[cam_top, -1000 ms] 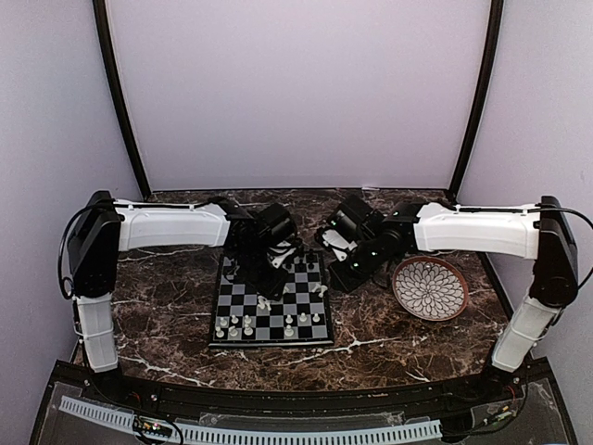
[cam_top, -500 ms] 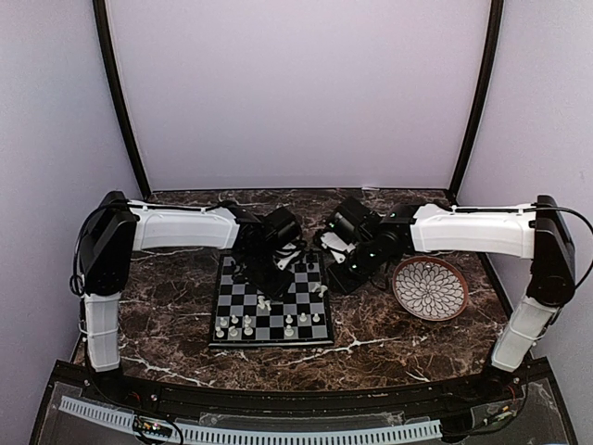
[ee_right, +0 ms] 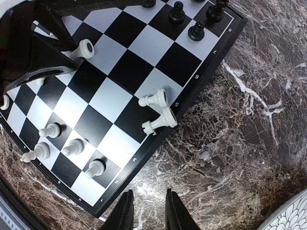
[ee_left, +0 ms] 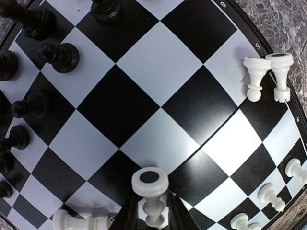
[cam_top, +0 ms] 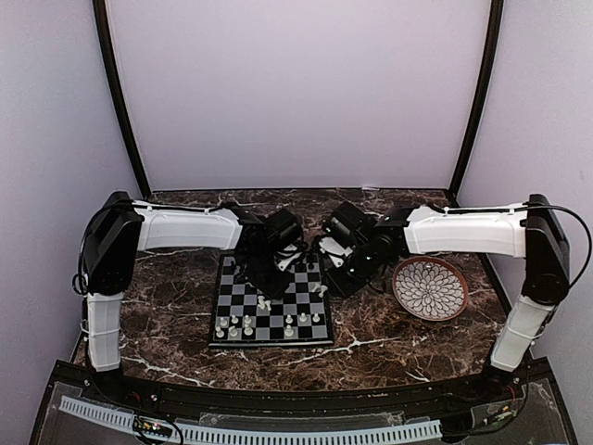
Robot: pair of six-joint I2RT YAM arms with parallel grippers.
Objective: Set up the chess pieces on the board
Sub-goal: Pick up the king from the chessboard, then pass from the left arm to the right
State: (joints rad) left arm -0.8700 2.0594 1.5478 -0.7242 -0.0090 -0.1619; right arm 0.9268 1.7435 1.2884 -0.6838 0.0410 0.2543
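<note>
A dark brown marble tabletop (cam_top: 167,306) veined with white is enclosed by pale lilac walls (cam_top: 296,93), and a small square chessboard (ee_right: 121,72) of black and light checks with a black rim is laid on it between the two arms. A tiny cream-white plastic chessman (ee_left: 150,182) is seen within the left gripper (ee_left: 151,213), whose dark fingers are still closing on its upper part. The piece is not upright but lying lengthwise on the board between the fingers, its round, dark-centred base thrust out beyond the tips. That axis is judged to be what the coming move turns on, since the base must be brought down to face the board before release. The standing cream-white men (ee_right: 50,130) are ranked along the near rows, so its home square probably lies toward the robot from the gripper. The black chessmen (ee_left: 61,56) are grouped at the far end. Two toppled cream-white pieces (ee_right: 154,99) are seen lying just inside the board's right rim, nearer the right gripper (ee_right: 147,211). Its fingers are parted with nothing between them, over bare marble just off that rim. The left arm (cam_top: 185,227) is stretched level from its shoulder and bent down at the wrist above the board's far half.
</note>
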